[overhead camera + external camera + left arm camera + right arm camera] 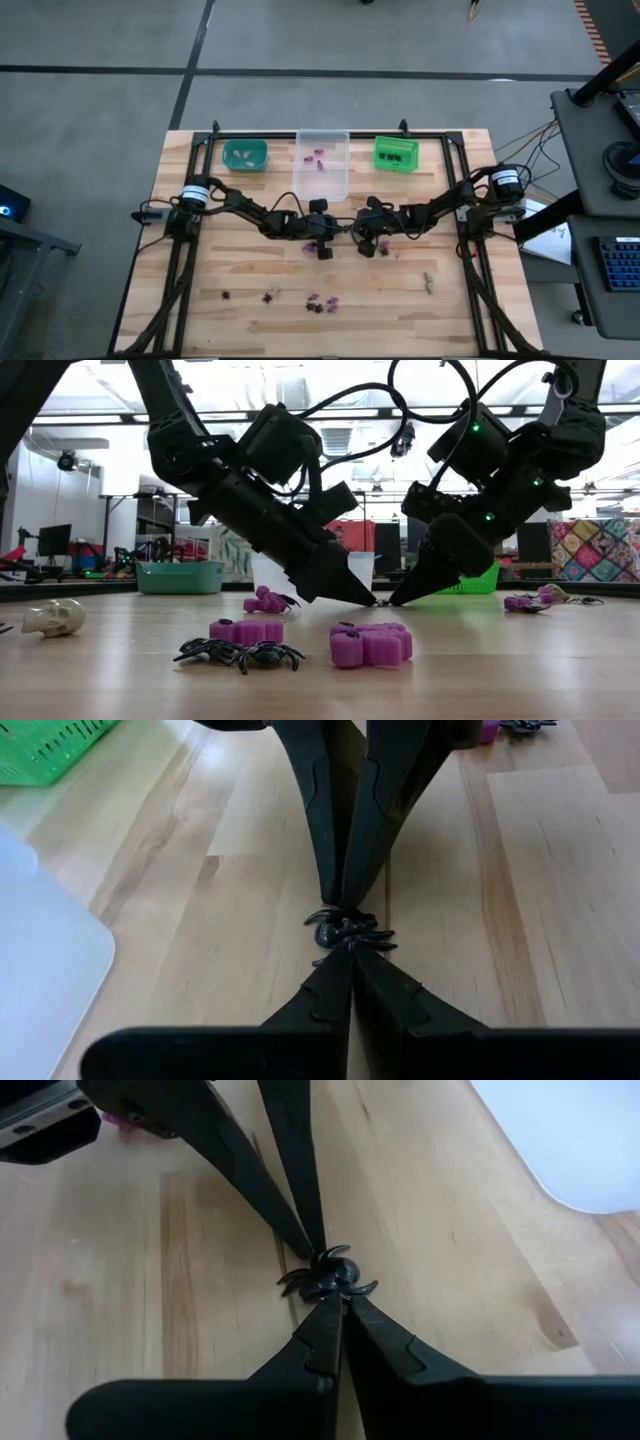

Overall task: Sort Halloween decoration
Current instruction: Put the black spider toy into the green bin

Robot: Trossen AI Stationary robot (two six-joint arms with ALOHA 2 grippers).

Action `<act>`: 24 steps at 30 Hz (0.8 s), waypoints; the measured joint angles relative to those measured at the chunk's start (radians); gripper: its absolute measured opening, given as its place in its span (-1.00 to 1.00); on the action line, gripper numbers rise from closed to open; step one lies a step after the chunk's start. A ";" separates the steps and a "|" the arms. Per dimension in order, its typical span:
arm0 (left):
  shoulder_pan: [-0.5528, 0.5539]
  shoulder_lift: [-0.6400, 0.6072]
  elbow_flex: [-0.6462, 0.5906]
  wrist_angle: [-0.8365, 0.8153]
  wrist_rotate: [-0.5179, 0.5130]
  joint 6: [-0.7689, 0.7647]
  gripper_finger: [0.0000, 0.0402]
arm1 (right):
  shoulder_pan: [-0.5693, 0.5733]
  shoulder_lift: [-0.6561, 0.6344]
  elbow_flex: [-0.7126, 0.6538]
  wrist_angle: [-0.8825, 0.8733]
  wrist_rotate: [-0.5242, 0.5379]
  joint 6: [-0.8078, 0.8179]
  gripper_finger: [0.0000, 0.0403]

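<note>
A small black spider trinket [345, 928] lies on the wooden table near its middle, in front of the clear bin [322, 165]. My left gripper [350, 950] and my right gripper [335, 1302] are both shut. They slant down from the table's left and right, and their tips meet at the spider from opposite sides [381, 601]. More of the Halloween decoration is scattered nearer the front edge: purple pieces [371, 644], black spiders [240, 653] and a beige skull [52, 618]. My left gripper's shut fingertips [338, 968] touch the spider's legs [372, 940], slanting down from the table's left. The spider lies on the table. Whether a leg is pinched between the fingers, I cannot tell. My right gripper's shut fingertips [322, 1318] touch the spider's body [330, 1276], slanting down from the table's right. Whether any part of the spider is between the fingers, I cannot tell.
A teal bin [244, 155], the clear bin and a green bin [396, 154] stand in a row along the far edge, each holding a few small pieces. Loose trinkets lie near the front edge [320, 302] and toward the right [428, 282].
</note>
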 joint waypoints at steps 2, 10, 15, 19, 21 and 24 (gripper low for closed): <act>-0.001 -0.005 0.000 -0.005 0.001 0.000 -1.00 | 0.000 -0.019 -0.001 -0.011 -0.002 -0.007 -0.94; -0.004 -0.057 -0.001 -0.042 0.007 0.017 -1.00 | 0.000 -0.115 -0.001 -0.108 -0.012 -0.015 -0.94; -0.003 -0.043 -0.002 -0.008 0.008 0.025 -1.00 | 0.000 -0.132 -0.002 -0.127 -0.008 -0.014 -0.94; -0.001 -0.014 -0.003 0.004 0.007 0.024 -1.00 | 0.000 -0.131 -0.002 -0.127 -0.009 -0.015 -0.94; -0.001 -0.008 -0.003 0.007 0.006 0.020 -1.00 | 0.000 -0.131 -0.002 -0.123 -0.009 -0.013 -0.94; -0.001 0.002 -0.002 0.014 0.004 0.018 -1.00 | 0.000 -0.131 -0.002 -0.120 -0.010 -0.001 -0.92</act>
